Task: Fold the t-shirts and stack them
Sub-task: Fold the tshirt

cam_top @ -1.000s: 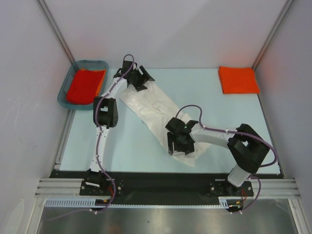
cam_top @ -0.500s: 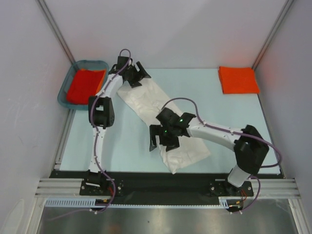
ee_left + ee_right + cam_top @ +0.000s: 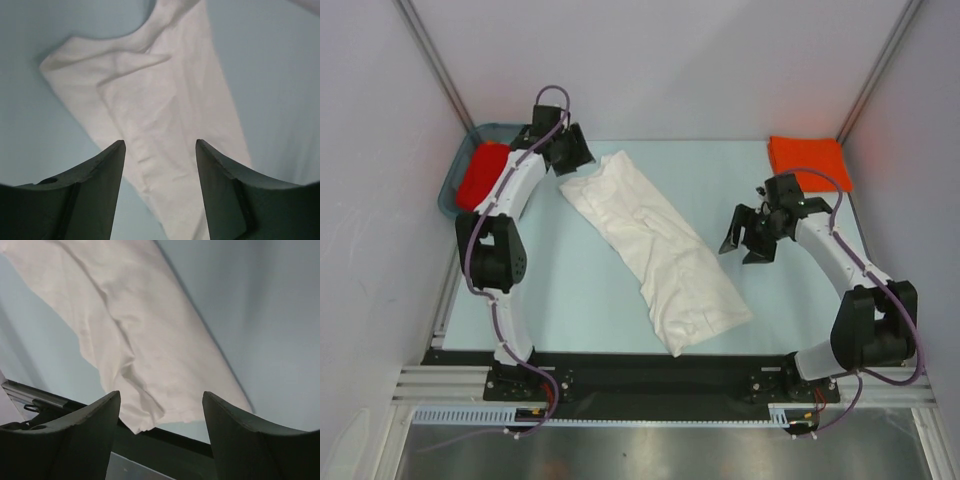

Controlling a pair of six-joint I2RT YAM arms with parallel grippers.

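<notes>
A white t-shirt (image 3: pixel 655 245) lies folded into a long strip, running diagonally from the table's back left to its front middle; no print shows. It also shows in the left wrist view (image 3: pixel 150 100) and the right wrist view (image 3: pixel 135 335). My left gripper (image 3: pixel 572 152) is open and empty, raised by the strip's back-left end. My right gripper (image 3: pixel 742 243) is open and empty, right of the strip's middle and apart from it. A folded orange-red t-shirt (image 3: pixel 808 162) lies at the back right. Another orange-red shirt (image 3: pixel 478 175) sits in the basket.
A teal plastic basket (image 3: pixel 450 195) stands at the back left, partly hidden by the left arm. The table's black front rail (image 3: pixel 165 440) shows just past the white shirt's near end. Grey walls close in the left, back and right sides.
My right gripper has lifted from the shirt's near end and swung right and back, off the cloth. My left gripper has moved back-left off the far end. The shirt lies flatter.
</notes>
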